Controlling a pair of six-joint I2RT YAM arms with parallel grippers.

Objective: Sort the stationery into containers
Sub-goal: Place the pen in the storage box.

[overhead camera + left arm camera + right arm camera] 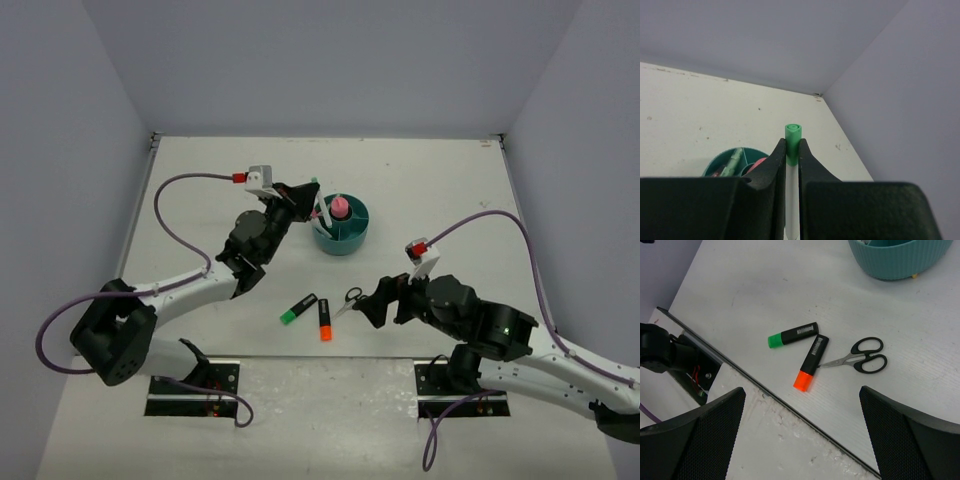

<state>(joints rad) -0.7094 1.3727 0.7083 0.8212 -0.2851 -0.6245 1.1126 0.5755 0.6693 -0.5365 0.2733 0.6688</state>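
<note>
While left pincer clamps green-capped pen, clearest from its wrist, right pincer gapes near scissors.

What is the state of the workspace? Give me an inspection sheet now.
Surface: white table, lightly scuffed.
Job's things: teal organizer holds a pink-capped glue stick; green highlighter, orange highlighter and scissors lie loose in front.
Clutter: nothing seen.
Grippers: left tool shut on green-capped pen beside the organizer; right tool open near the scissors.
Cables: purple cables loop off both arms.
Surroundings: plain pale walls.
</note>
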